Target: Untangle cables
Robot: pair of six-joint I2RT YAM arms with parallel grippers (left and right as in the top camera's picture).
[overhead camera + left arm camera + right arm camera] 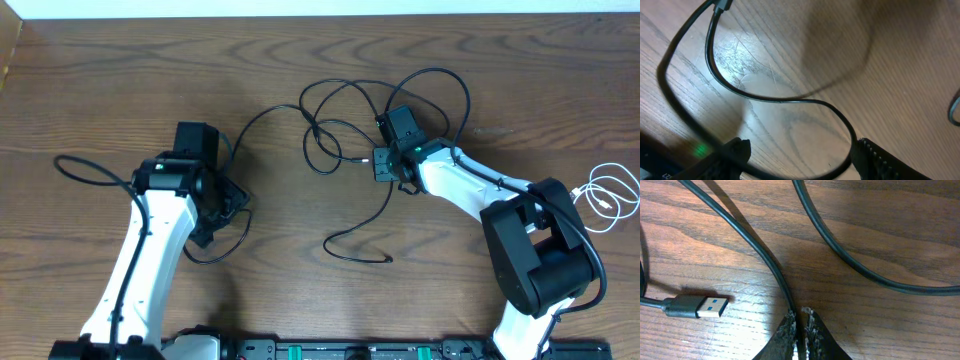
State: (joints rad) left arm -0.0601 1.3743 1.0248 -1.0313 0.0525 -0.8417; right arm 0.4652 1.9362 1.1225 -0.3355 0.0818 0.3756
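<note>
Two claws work among loose cables on a wooden table (100, 80).

Overhead: the black cables (340, 130) loop across mid-table, and the white cable (612, 196) coils at the right edge. Left wrist: the left gripper (800, 150) is spread, with a black strand curving between its fingers. Right wrist: the right gripper (800, 317) is pressed together, pinching one black cable (765, 255). A USB plug (702, 306) lies flat, its long axis across the frame, tip pointing right.

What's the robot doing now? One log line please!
left gripper: open; right gripper: shut on black cable; white cable: apart, untouched
</note>
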